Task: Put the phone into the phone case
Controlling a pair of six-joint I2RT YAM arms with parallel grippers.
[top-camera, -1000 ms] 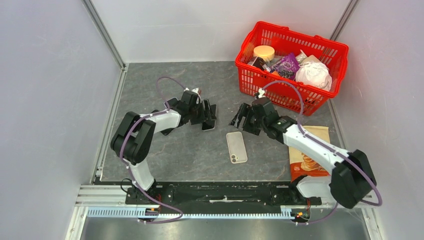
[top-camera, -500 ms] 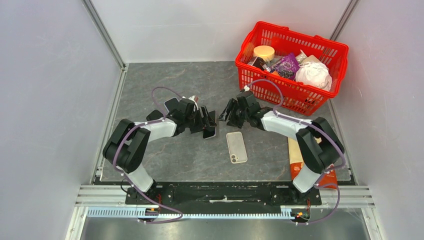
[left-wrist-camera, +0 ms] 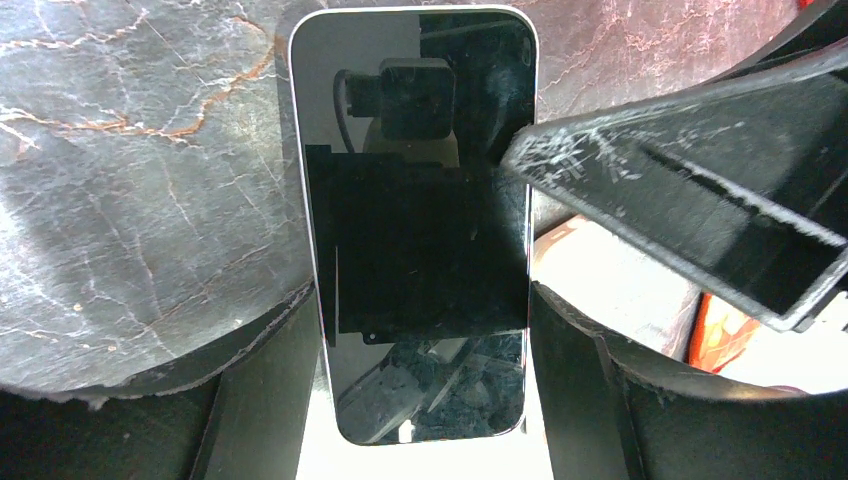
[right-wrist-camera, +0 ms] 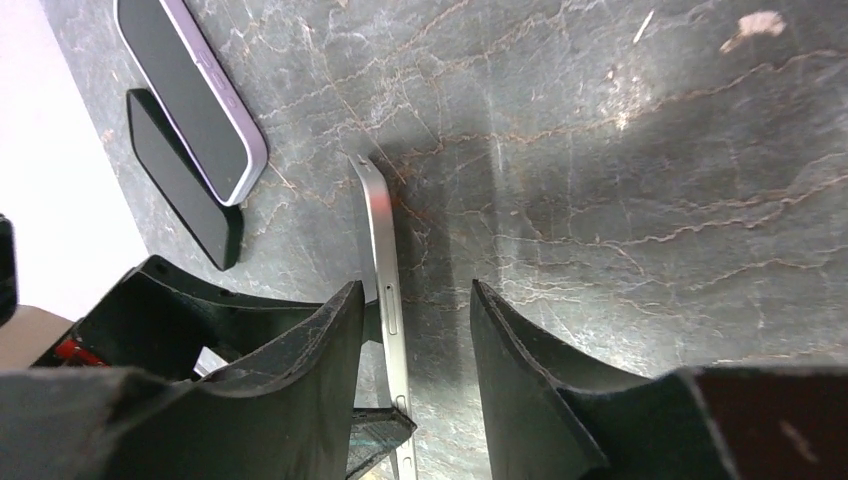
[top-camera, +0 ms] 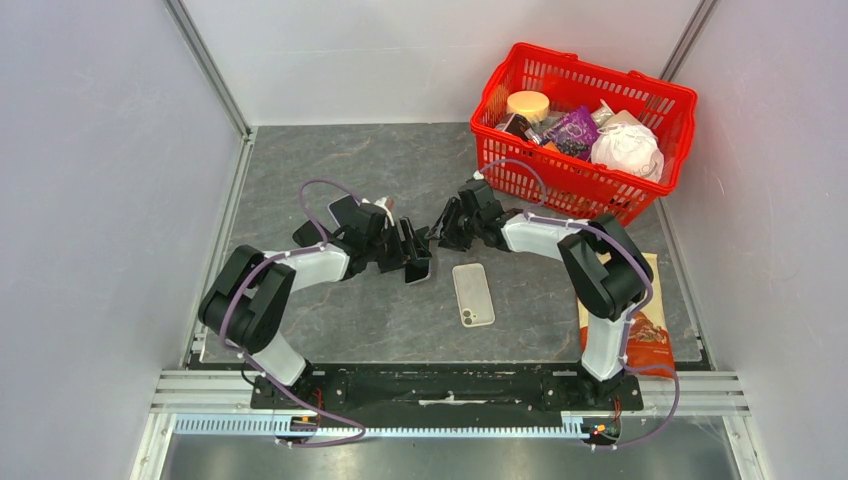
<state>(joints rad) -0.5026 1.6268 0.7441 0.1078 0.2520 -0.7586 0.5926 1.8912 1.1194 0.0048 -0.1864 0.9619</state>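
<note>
My left gripper is shut on the phone, holding it on edge just above the table. In the left wrist view the phone's black screen sits between my left gripper's two fingers. My right gripper is open right beside it, and one of its fingers crosses the left wrist view. In the right wrist view the phone's silver edge stands between my right gripper's open jaws, nearer the left one. The pale phone case lies flat on the table, in front of both grippers.
A red basket full of groceries stands at the back right. A snack bag lies by the right arm. A lilac-edged flat slab and a dark one lie on the table beyond the phone.
My right gripper has moved left, up to the phone held by my left gripper, and its jaws now straddle the phone's edge. The left gripper shifted slightly forward. The case has not moved.
</note>
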